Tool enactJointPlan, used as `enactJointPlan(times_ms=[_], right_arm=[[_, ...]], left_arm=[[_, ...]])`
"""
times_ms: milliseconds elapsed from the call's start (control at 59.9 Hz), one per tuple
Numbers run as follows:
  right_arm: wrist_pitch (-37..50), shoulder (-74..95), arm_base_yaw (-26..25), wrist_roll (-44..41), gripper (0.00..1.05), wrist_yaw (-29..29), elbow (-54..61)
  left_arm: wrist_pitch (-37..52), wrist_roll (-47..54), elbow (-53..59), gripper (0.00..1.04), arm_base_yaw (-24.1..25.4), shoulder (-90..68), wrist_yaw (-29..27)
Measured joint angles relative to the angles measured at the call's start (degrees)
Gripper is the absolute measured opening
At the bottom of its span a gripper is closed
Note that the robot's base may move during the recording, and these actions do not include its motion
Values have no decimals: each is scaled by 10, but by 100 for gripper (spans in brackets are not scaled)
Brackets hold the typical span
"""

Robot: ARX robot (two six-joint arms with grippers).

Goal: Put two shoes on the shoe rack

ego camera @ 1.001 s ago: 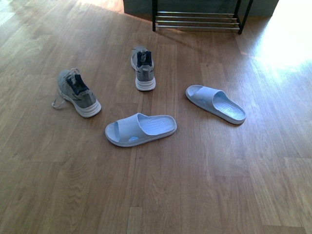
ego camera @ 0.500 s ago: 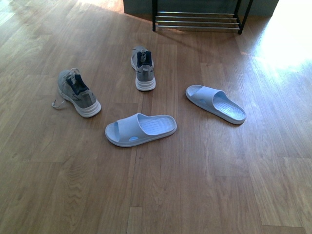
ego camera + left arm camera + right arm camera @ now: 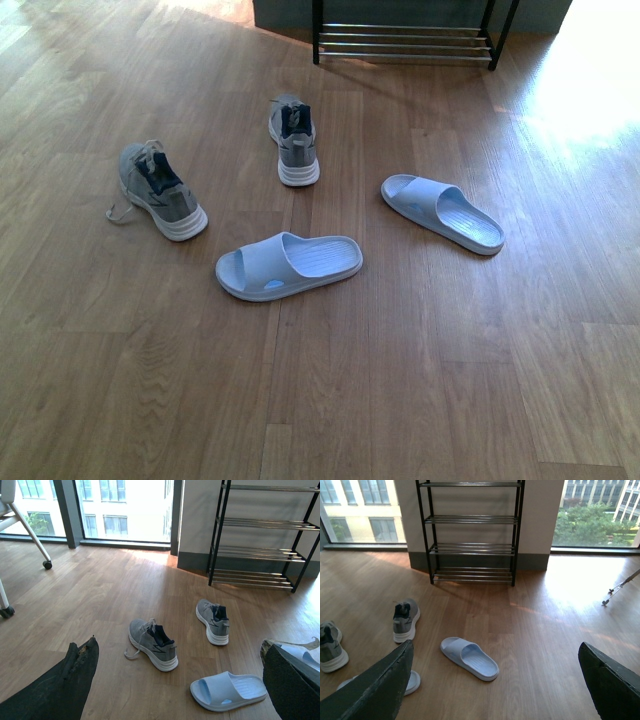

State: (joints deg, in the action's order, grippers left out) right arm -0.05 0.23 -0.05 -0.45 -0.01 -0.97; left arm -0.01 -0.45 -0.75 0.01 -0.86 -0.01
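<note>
- Left gripper spread wide, holding nothing; sneakers lie beyond it.
- Right gripper likewise wide; slide beyond.
- Wood floor; rack against wall.

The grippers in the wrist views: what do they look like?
Only the fingers show. The left gripper has broad, matte black fingers with frayed tips, brownish on one, a pale peeling strip on the other. The right gripper has dark grey-black wedge fingers, smoother-edged. No cables or markings are visible, and the front view shows no arm.
</note>
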Motion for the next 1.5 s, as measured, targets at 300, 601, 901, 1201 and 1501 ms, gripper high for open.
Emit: enactJointPlan(times_ms=[300,601,901,1201,1501], right_arm=[[0,0,0,0,96,0,0],[0,0,0,0,96,0,0],[0,0,0,0,96,0,0],[0,0,0,0,96,0,0],[0,0,0,0,96,1,0]], left_arm=[[0,0,0,95,0,0,0],[0,0,0,95,0,0,0],[0,0,0,95,0,0,0],[0,0,0,95,0,0,0],[0,0,0,95,0,0,0]])
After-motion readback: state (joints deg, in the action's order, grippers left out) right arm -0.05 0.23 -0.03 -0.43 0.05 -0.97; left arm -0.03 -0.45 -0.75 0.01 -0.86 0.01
